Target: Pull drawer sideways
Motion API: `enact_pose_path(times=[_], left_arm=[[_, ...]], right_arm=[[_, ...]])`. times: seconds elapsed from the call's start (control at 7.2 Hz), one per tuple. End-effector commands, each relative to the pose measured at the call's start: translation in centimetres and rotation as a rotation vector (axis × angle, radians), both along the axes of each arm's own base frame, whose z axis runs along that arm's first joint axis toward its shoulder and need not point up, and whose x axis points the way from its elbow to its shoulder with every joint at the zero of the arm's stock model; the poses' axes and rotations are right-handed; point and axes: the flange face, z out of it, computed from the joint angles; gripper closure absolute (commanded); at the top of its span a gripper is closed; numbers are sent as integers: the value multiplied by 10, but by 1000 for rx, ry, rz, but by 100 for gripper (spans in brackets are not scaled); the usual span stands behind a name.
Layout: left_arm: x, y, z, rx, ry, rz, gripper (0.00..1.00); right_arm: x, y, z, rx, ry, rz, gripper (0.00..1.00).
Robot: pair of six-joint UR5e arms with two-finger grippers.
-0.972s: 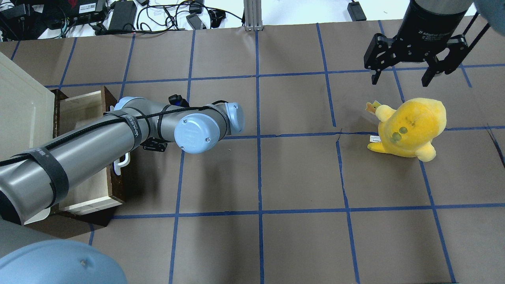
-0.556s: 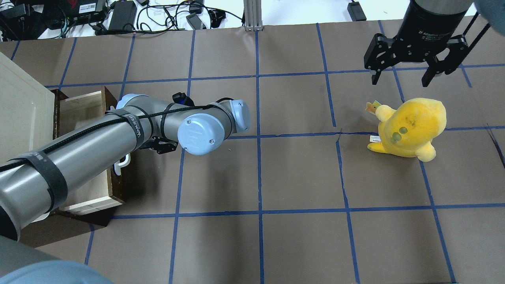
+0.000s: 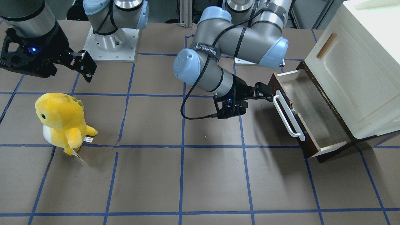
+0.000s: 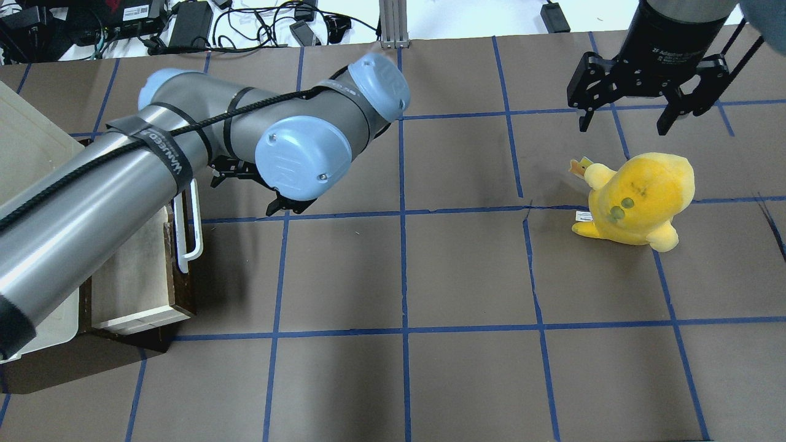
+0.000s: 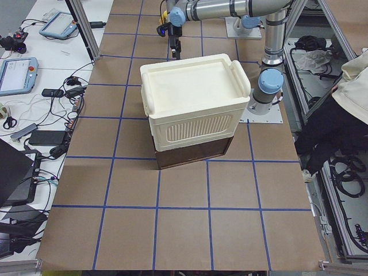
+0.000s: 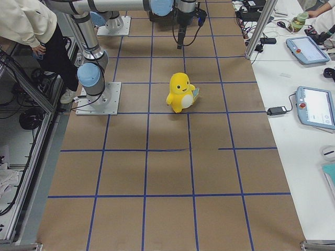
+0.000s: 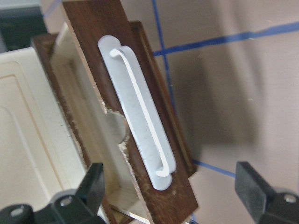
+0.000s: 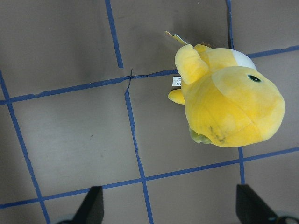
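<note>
Drawer [image 3: 312,114] stands pulled out from under the cream cabinet [image 3: 350,72] at the table's left end. Left gripper [image 3: 264,91] sits just beside the white handle [image 3: 289,116], at its robot-side end, jaws spread, holding nothing. Front dark brown, top edge chipped, inside pale cream.

The table [image 4: 466,270] I work at is covered in brown paper, marked into big squares by blue tape [image 4: 403,264], and the light comes evenly from above, leaving only soft shadows on it. Along its far side stands a metal post [image 4: 389,24] and a long white bench [image 6: 293,73] strewn with black cables [image 4: 258,18], power bricks [image 4: 190,24] and tablet-like screens [image 6: 315,107]. On my own side of the table a person in a cream coat [image 6: 26,23] stands close by
</note>
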Motion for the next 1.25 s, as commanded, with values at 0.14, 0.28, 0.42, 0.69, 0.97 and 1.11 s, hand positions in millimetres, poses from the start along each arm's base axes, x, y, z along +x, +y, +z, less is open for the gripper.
enact_pose_path(times=[0.14,0.28,0.42,0.69,0.97,1.11], left_arm=[[32,27,106,-94,429,184,0],[45,38,132,-115,509,183,0],[54,48,149,-128,594,207,0],[81,45,153,-83,726,175,1],[113,27,159,-79,759,121,0],[114,27,159,-77,749,113,0]], right_arm=[[1,0,0,0,0,1,0],[1,0,0,0,0,1,0],[1,0,0,0,0,1,0],[0,0,0,0,0,0,0],[1,0,0,2,0,1,0],[1,0,0,2,0,1,0]])
